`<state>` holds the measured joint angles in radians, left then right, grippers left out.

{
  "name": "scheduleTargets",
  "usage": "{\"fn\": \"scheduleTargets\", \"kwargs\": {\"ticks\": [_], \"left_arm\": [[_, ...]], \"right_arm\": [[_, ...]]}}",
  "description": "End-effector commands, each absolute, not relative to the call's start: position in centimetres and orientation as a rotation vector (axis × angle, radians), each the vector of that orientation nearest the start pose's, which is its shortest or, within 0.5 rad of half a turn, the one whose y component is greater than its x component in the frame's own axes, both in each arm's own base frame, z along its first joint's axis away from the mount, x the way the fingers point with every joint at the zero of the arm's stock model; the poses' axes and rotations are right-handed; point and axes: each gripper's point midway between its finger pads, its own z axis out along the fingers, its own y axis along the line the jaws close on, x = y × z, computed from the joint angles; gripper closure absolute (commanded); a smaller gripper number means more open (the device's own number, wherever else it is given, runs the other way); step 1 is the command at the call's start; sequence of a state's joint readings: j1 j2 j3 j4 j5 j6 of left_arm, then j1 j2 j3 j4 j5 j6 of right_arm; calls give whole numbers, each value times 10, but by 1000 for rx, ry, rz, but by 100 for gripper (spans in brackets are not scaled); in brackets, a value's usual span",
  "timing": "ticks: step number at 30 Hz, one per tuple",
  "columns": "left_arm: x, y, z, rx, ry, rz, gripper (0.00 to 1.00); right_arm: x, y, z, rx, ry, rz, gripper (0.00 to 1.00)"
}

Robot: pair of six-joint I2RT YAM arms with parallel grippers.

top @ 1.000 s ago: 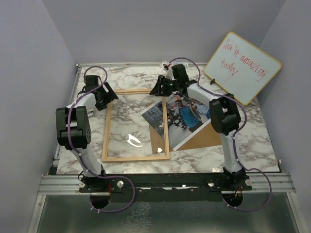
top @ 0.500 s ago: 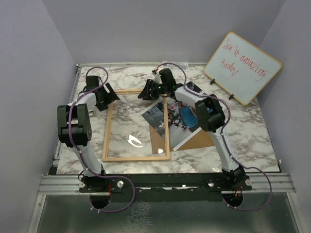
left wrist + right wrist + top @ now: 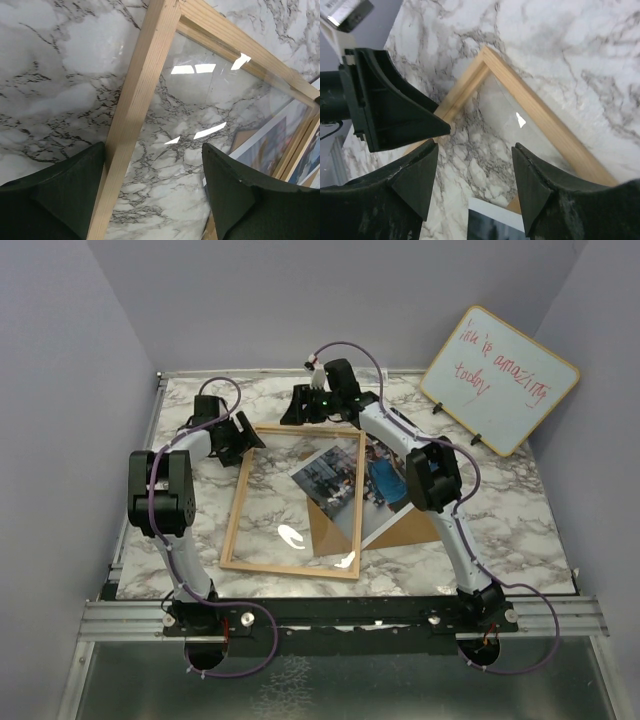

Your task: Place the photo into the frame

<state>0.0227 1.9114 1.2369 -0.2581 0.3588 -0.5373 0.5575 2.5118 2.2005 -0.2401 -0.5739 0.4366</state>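
Note:
The frame (image 3: 240, 496), thin light wood with a clear pane, lies flat on the marble table and overlaps the left part of the photo (image 3: 383, 485). My left gripper (image 3: 243, 437) is open and straddles the frame's left rail (image 3: 135, 100) near its far corner; the rail runs beside the left finger (image 3: 65, 195). My right gripper (image 3: 300, 408) hangs open just past the same far corner (image 3: 485, 52), nothing between its fingers. The photo's white-bordered corner (image 3: 495, 222) shows under the pane, and its edge (image 3: 265, 150) in the left wrist view.
A plain brown backing board (image 3: 420, 525) lies under the photo at the right. A whiteboard (image 3: 500, 380) with red writing leans at the back right. The left gripper's finger (image 3: 385, 110) sits close beside my right gripper. Purple walls surround the table.
The frame has slid and turned to the right, now covering part of the photo. Left gripper moved right with it. Right gripper moved left toward the far corner and opened wider.

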Motion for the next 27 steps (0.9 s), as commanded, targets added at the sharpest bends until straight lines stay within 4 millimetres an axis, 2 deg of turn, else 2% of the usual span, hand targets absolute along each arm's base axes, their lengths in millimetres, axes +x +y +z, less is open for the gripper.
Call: {"fn": "scheduleTargets", "kwargs": {"ticks": [1,5,8,13,16,21,27], "left_arm": [[455,-90,52,-506,2474,-754,22],[456,-96,53,-499,2474,-791,30],[453,-115,52,-452,2491,-825,37],[449,-127,49,-427,2503,-849,42],[447,-129,47,-414,2508,-856,41],[448,-122,47,-418,2504,-793,38],[450,-120,45,-418,2512,-774,38]], "right_arm": [[495,428,90,-699,2179,1061,32],[497,429,89,-758,2140,1057,29],[498,427,86,-777,2133,1055,29],[503,414,75,-768,2171,1043,28],[503,406,67,-768,2200,1033,29],[500,396,60,-781,2226,1025,28],[493,396,55,-814,2233,1060,28]]}}
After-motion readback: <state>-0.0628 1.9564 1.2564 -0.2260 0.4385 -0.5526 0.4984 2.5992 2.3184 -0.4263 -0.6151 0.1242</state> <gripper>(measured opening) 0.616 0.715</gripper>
